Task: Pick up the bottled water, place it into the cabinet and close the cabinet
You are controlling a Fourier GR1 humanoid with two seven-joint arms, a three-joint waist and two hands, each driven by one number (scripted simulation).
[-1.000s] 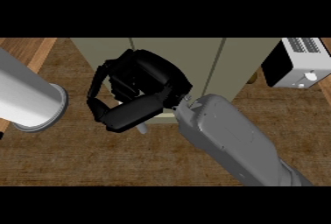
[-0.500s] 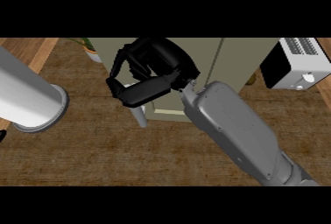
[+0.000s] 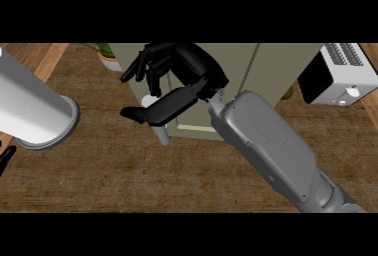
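— What's nearest you?

— The wooden counter point(image 3: 111, 185), and my right forearm point(image 3: 273, 145) crossing it from the near right. My left forearm point(image 3: 33, 112) sits at the left edge; that hand is out of sight.

— And your right hand?

— My right hand point(image 3: 181, 75) is at the cabinet point(image 3: 236, 75), fingers point(image 3: 140, 67) spread and relaxed, thumb stretched left beside the pale handle point(image 3: 156, 125).

— The bottled water?

— I can't see it anywhere.

— Farther back?

— A toaster point(image 3: 336, 75) far right, a potted plant point(image 3: 107, 55) far left.

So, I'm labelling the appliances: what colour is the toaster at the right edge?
White, with a black side panel, seen in the head view: toaster.
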